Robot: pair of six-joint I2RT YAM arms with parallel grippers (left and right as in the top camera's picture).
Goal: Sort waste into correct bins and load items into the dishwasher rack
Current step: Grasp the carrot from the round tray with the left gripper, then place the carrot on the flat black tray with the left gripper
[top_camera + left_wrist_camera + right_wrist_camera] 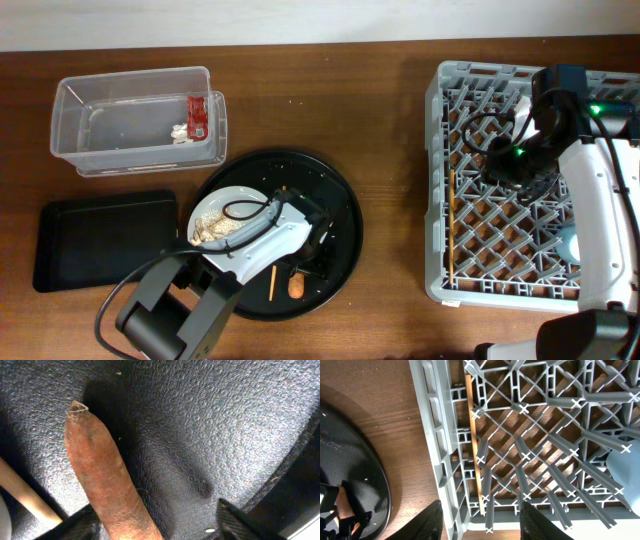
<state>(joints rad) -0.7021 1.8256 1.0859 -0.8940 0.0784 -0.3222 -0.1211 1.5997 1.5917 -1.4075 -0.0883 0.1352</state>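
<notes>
A small orange carrot (105, 485) lies on the round black tray (345, 215), with a wooden chopstick (25, 495) beside it. My left gripper (160, 525) is open low over the tray, and the carrot lies between its fingers, close to the left one. In the overhead view the carrot (298, 288) and chopstick (271, 283) sit just below the left gripper (310, 262). My right gripper (485, 520) is open and empty above the grey dishwasher rack (440, 150), near its left wall. A second chopstick (474, 445) and a light-blue cup (626, 472) lie in the rack. No white bowl shows.
The clear tub (75, 95) at the back left holds a red wrapper (198, 116) and a white scrap (180, 132). A shallow black tray (100, 240) lies in front of it. A pale plate (212, 205) with beige food scraps (212, 230) sits on the round tray.
</notes>
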